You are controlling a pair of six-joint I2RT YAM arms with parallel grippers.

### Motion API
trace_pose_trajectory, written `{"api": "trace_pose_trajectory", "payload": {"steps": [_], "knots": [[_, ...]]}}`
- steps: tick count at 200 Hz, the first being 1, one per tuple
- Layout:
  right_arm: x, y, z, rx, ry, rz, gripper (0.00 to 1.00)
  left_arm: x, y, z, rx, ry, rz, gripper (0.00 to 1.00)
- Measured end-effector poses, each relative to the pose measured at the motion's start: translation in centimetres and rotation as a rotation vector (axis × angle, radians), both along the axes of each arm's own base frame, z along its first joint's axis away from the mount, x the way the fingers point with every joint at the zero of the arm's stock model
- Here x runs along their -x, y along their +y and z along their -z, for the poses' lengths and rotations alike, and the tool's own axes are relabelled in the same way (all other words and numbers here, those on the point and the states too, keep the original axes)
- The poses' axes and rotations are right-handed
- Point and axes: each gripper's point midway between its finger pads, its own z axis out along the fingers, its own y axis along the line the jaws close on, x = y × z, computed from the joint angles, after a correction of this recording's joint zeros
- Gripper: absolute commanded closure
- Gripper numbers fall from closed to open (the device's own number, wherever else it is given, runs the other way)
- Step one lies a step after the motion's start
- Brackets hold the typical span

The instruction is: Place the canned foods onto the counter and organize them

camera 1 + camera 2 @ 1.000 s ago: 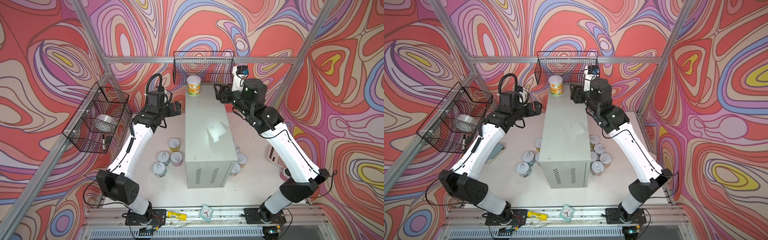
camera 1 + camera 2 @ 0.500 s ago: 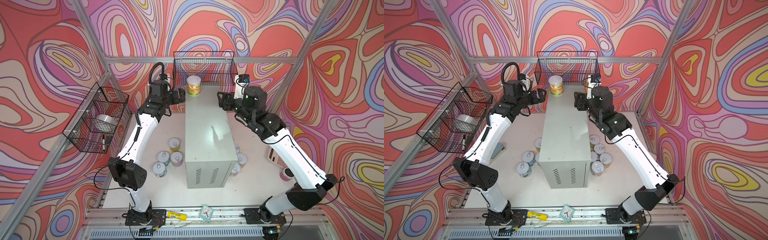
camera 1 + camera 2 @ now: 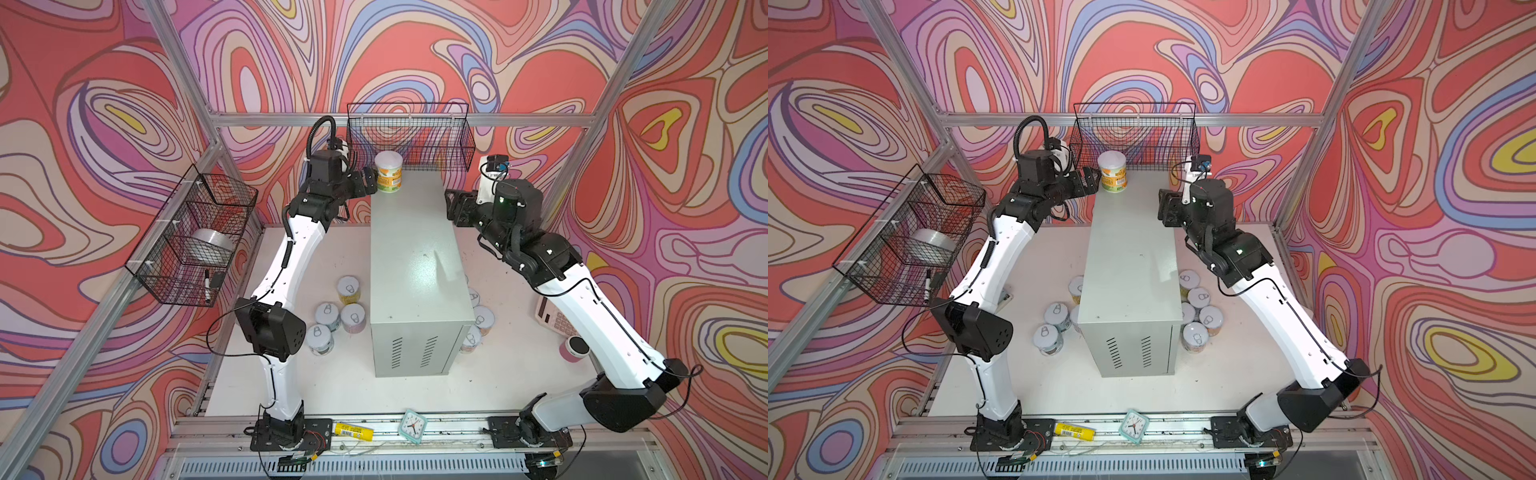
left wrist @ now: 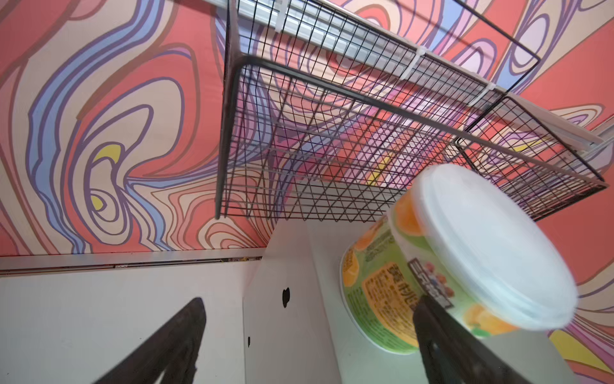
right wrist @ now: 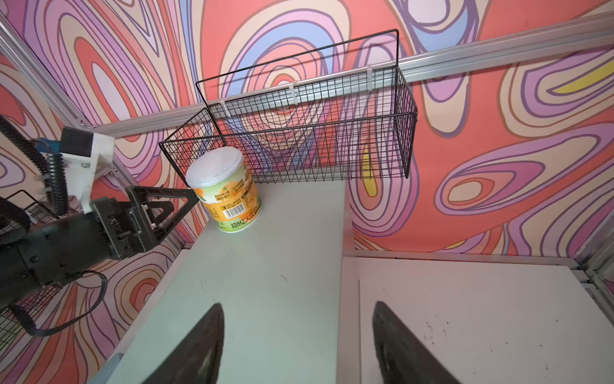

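Two arms bent inward, left gripper [image 3: 369, 182] spread wide just beside the upright can [image 3: 389, 171] on the far left corner of the counter [image 3: 415, 270], right gripper [image 3: 452, 206] parted, empty, at its right edge

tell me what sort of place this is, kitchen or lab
Most likely a robot test cell, not a kitchen: an aluminium frame hung with swirl-patterned walls, a left arm and right arm bolted to a front rail, and a metal cabinet standing in as counter.
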Motion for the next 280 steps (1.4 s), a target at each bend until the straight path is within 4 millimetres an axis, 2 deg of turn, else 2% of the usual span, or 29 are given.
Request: {"api": "trace_pose_trajectory", "payload": {"steps": [81, 115, 136, 159, 180, 199, 215, 236, 250, 280], "knots": [[-0.2, -0.3, 0.7, 0.012, 0.014, 0.009, 0.28, -0.9, -0.5, 0.9, -0.013, 0.023, 0.017, 0.00], [0.9, -2.3, 2.2, 0.039, 0.050, 0.054, 0.27, 0.4, 0.5, 0.3, -0.054, 0.027, -0.009, 0.00], [2.8, -4.5, 2.5, 0.038, 0.061, 0.096, 0.26, 3.4, 1.8, -0.2, -0.075, 0.046, -0.030, 0.00], [5.5, -6.8, 3.5, 0.025, 0.082, 0.138, 0.25, 8.8, 3.7, -2.0, -0.085, 0.037, -0.064, 0.01], [7.7, -8.4, 6.3, 0.025, 0.135, 0.171, 0.24, 13.9, 4.6, -3.7, -0.089, 0.002, -0.084, 0.01], [8.9, -9.2, 9.6, 0.040, 0.207, 0.189, 0.22, 17.7, 5.0, -3.7, -0.106, -0.005, -0.091, 0.01], [9.4, -9.5, 12.5, 0.060, 0.276, 0.200, 0.20, 19.9, 5.3, -2.2, -0.124, 0.020, -0.093, 0.01], [10.1, -9.9, 15.2, 0.082, 0.350, 0.210, 0.15, 21.8, 6.8, 2.1, -0.169, 0.113, -0.130, 0.01], [10.7, -10.1, 16.0, 0.086, 0.375, 0.212, 0.12, 22.7, 7.6, 5.0, -0.205, 0.192, -0.153, 0.00], [11.6, -10.5, 16.8, 0.084, 0.399, 0.213, 0.11, 24.6, 8.5, 9.7, -0.221, 0.302, -0.168, 0.01]]}}
